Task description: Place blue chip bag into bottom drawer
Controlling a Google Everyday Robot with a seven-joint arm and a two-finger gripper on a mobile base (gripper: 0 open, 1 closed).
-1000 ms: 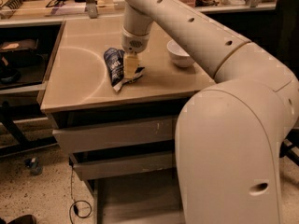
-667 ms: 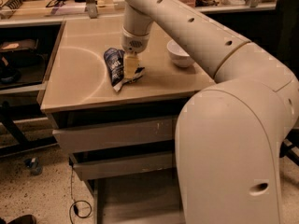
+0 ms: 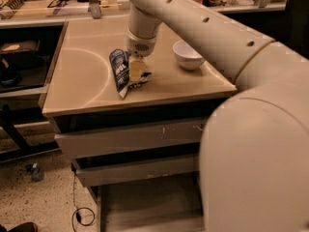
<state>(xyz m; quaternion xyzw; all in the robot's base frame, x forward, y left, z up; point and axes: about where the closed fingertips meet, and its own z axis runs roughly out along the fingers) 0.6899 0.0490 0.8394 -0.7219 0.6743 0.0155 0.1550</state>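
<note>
The blue chip bag [image 3: 119, 73] is a crinkled dark-blue foil bag with white print, on the beige cabinet top [image 3: 82, 76] near its front edge. My gripper [image 3: 136, 70] comes down from above and is shut on the bag's right side, with one pale finger [image 3: 136, 69] showing in front of the foil. The bag's lower tip touches the top. The bottom drawer [image 3: 145, 204] is pulled out below the cabinet, and its flat floor shows.
A white bowl [image 3: 187, 55] stands on the top to the right of the bag. Two shut drawers with scuffed fronts [image 3: 130, 138] sit above the open one. My large white arm [image 3: 251, 144] fills the right side. A cable [image 3: 79, 211] lies on the floor at left.
</note>
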